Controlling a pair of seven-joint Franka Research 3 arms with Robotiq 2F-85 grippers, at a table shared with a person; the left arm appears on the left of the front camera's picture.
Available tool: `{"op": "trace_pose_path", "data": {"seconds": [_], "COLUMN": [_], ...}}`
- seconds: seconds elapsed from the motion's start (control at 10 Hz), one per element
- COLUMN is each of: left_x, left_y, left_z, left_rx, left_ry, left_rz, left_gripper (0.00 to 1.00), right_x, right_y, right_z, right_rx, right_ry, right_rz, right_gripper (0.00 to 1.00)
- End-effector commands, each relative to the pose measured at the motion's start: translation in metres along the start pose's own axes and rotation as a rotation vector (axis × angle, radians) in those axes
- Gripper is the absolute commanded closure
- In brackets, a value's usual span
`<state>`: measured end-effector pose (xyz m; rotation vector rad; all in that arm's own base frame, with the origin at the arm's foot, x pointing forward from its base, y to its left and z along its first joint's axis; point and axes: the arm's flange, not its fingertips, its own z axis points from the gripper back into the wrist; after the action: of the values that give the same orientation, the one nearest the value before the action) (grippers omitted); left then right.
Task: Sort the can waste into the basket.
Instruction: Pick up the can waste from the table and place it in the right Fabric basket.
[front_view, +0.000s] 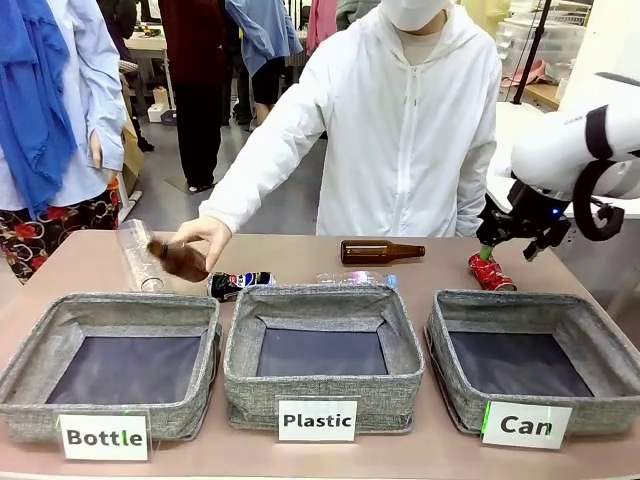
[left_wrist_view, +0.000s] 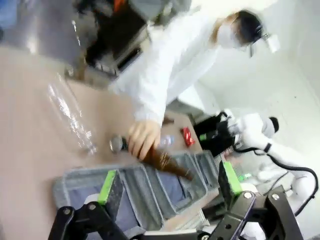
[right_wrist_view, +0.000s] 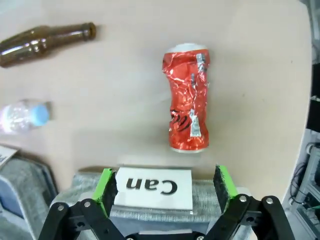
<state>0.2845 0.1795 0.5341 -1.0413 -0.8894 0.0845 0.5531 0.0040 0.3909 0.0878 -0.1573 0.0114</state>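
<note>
Baskets sit in a near row on the surface (front_view: 60, 262) in the front view, the Can basket (front_view: 470, 395) at the right; the red can (front_view: 490, 272) lies just beyond its far rim, under the right pincer (front_view: 492, 248); the dark can (front_view: 240, 284) lies on the far side of the middle basket; a person's hand (front_view: 205, 235) grips a brown bottle (front_view: 180, 262) at the left. Left wrist view: the left pincer (left_wrist_view: 167, 184) gapes wide, holding nothing, above the baskets. Right wrist view: the right pincer (right_wrist_view: 165, 187) is spread fully and empty; the red can (right_wrist_view: 189, 97) lies on its side beyond the fingertips, apart from them; the Can card (right_wrist_view: 152, 186) shows between the pads.
</note>
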Motion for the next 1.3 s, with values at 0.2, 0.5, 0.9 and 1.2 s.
{"op": "trace_pose_path", "data": {"seconds": [0.2,0.5,0.9,1.2], "left_x": [0.002,-0.025,-0.025,-0.018], "left_y": [-0.037,-0.05,-0.054,-0.05], "left_z": [0.124,0.162,0.145,0.089], "left_rx": [-0.002,-0.034,0.001,0.04], "left_ry": [-0.234,-0.318,-0.302,-0.296], "left_rz": [-0.132,-0.153,-0.153,-0.18], "left_gripper": [0.0,0.0,0.0,0.0], "right_x": [0.036,0.053,0.065,0.068], "right_y": [-0.014,-0.013,-0.004,0.0], "right_z": [-0.031,-0.064,-0.087,-0.089], "right_rx": [-0.017,-0.058,-0.128,-0.154], "right_ry": [0.088,0.122,0.145,0.163], "right_rz": [-0.069,-0.098,-0.145,-0.153], "right_gripper": [0.0,0.0,0.0,0.0]}}
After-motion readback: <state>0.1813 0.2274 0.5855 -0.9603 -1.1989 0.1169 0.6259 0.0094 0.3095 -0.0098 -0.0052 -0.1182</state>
